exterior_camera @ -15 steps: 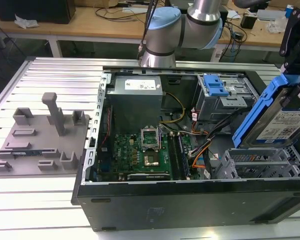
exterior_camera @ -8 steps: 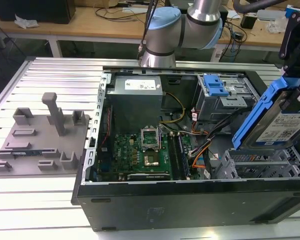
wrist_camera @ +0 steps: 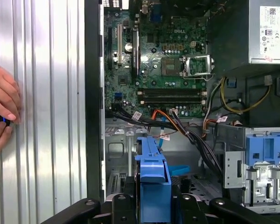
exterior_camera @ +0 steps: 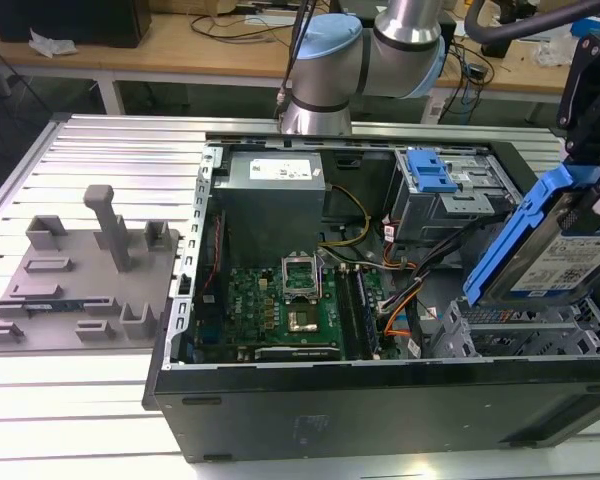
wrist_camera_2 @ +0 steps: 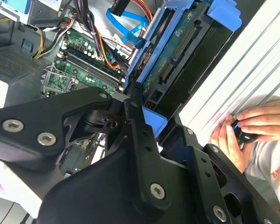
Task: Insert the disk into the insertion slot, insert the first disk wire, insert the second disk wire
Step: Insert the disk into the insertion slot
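Blue-framed disk (exterior_camera: 511,240), white label (exterior_camera: 570,266) showing, hangs in clenched fingers (exterior_camera: 592,172) above the insertion slot (exterior_camera: 520,335).

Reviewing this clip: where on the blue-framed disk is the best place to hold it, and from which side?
Probably the long rails of the blue frame, near the end away from the drive cage, coming from above. The disk is flat and tilted, low end toward the cage, so that end should stay free. The gripper is shut on its upper end.

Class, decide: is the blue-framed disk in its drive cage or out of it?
Out. The gripper holds the disk tilted above the insertion slot, jaws shut on it.
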`<action>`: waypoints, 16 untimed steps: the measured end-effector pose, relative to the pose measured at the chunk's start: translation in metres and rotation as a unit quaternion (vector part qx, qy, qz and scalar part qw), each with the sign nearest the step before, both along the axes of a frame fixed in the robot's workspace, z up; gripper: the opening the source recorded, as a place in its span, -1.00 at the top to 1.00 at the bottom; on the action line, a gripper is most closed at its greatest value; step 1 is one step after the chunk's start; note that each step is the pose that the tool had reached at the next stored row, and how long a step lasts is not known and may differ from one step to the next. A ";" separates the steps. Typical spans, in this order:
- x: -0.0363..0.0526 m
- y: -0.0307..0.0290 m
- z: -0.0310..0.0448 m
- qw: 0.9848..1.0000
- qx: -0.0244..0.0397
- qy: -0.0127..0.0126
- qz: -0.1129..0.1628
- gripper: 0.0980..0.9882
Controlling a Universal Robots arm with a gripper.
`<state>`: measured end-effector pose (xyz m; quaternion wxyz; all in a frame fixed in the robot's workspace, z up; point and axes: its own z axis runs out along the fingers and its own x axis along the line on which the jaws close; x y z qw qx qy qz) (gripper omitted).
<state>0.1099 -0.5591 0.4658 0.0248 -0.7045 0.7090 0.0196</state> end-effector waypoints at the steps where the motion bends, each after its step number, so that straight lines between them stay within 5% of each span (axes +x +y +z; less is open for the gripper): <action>1: 0.0002 -0.0002 -0.0005 1.000 0.000 0.000 0.000 0.40; 16: 0.0008 -0.0007 -0.0121 1.000 0.000 0.000 -0.002 0.40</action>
